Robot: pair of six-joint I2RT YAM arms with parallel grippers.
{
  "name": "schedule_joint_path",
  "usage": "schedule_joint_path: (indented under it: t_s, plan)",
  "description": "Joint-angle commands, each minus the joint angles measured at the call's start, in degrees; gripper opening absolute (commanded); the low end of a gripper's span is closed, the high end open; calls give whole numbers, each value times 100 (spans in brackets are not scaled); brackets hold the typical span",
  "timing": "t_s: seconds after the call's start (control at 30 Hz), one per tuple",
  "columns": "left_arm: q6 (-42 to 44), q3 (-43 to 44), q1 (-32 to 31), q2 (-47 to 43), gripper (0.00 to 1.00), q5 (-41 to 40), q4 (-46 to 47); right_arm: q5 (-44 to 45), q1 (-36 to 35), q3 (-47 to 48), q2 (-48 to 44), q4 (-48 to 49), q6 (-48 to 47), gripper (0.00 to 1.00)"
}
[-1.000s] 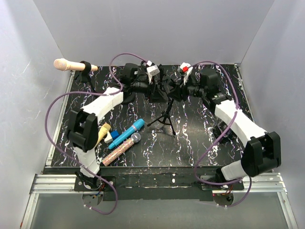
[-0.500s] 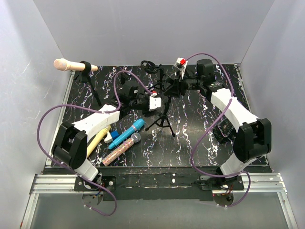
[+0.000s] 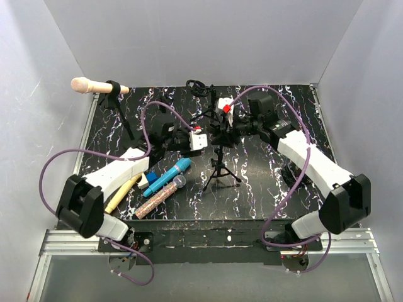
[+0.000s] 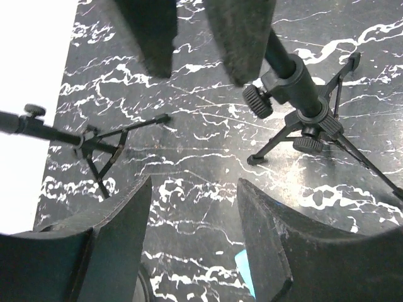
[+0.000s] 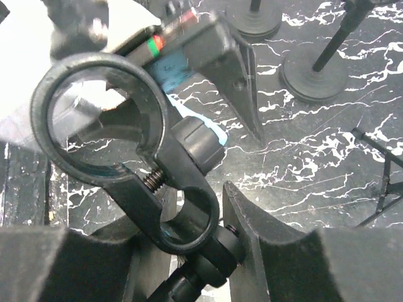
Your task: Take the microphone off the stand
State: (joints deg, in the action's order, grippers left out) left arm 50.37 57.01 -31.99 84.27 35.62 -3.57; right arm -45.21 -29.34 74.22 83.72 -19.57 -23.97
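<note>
The left arm has pulled back, its pincer (image 4: 195, 44) half-wide and empty, while the right pincer (image 5: 182, 226) grips the stand (image 3: 220, 165) below its empty clip (image 5: 167, 167); with a blue microphone (image 3: 169, 177) on the desk (image 3: 264, 182), removal appears done.

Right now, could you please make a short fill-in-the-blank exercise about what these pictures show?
The tan microphone sits on a stand at the back ____ corner.
The ring clip held by the right gripper is ____.
The jaws of the left gripper stand ____, holding nothing.
Missing words: left; empty; open.
</note>
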Motion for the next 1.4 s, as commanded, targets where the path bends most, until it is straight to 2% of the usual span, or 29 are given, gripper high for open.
schedule_joint_path:
  t_s: [0.0,0.17,0.3,0.37,0.5,0.73,0.93,1.13,1.37]
  plan:
    - [-632,-304,43,-946,56,-625,-143,592,-115,-91,-339,297,-170,1]
    - [-1248,-700,52,-1632,58,-1003,-424,347,-124,-65,-339,-353,23,45]
    - [-1512,-674,52,-1844,59,-1241,-636,337,-107,180,-488,-862,182,72]
    - [-1653,-674,52,-1879,59,-1355,-618,346,-89,365,-523,-1153,129,80]
    - [-1943,-692,52,-1932,59,-1487,-495,232,-72,515,-620,-1409,-2,83]
    - [-1838,-613,52,-2020,59,-1584,-776,56,-45,664,-550,-1787,-363,84]
    - [-1864,-630,52,-2020,59,-1531,-777,214,-54,445,-357,-1743,-425,83]
    - [-1855,-665,52,-2046,59,-1584,-777,521,-203,-21,-173,-1181,111,84]
    - [-1864,-797,61,-2125,60,-1575,-662,1355,-414,-337,83,-505,743,71]
